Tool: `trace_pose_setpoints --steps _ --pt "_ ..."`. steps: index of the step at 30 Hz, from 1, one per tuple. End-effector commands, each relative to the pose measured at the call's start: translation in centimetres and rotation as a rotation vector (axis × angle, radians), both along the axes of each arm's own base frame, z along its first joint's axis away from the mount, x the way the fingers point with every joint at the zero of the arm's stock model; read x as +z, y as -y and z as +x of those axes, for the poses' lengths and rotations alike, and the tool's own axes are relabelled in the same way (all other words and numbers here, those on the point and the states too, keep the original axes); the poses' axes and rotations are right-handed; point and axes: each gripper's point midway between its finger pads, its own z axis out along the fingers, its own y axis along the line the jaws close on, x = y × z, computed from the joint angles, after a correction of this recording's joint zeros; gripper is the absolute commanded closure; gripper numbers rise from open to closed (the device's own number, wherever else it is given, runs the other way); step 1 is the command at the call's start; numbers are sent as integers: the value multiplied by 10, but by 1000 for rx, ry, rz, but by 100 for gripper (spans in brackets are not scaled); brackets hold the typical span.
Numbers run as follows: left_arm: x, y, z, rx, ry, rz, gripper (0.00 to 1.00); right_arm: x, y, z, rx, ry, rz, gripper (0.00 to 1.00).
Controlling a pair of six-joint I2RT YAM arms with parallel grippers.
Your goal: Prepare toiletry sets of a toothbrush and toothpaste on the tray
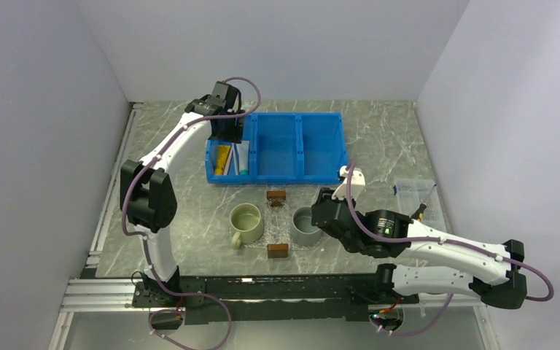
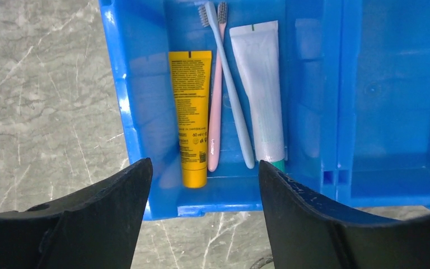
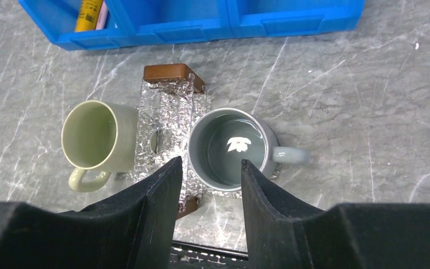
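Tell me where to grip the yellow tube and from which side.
Come straight down with the left gripper, fingers across the width of the yellow tube, near mid-body. It lies flat on the bin floor, so only its long edges can be pinched. One edge lies close to the foot of the bin wall; the pink brush lies close along the other, so both fingers probably need care.

**Left wrist view, printed matter.** The yellow toothpaste tube (image 2: 190, 112) carries a block of fine black print running down its face. Only the marking "60 ml" near its lower end is legible, and the remaining lines are too small to read. The pink toothbrush (image 2: 215, 120) bears a short line of white lettering low on its handle, illegible. The white toothpaste tube (image 2: 260, 89) shows faint greenish printing, likewise illegible.
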Motion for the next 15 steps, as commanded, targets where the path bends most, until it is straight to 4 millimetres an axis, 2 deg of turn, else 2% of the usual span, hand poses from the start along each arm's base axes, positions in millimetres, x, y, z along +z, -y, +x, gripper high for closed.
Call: trace_pose_setpoints --steps 1,9,15 --pt "-15 2 -1 45 -21 17 27 5 7 4 -15 35 5 54" --pt "-51 3 -4 67 -99 84 33 -2 9 2 -12 25 13 54" --pt "-86 -2 -10 110 -162 116 37 -4 12 0 -9 24 24 53"
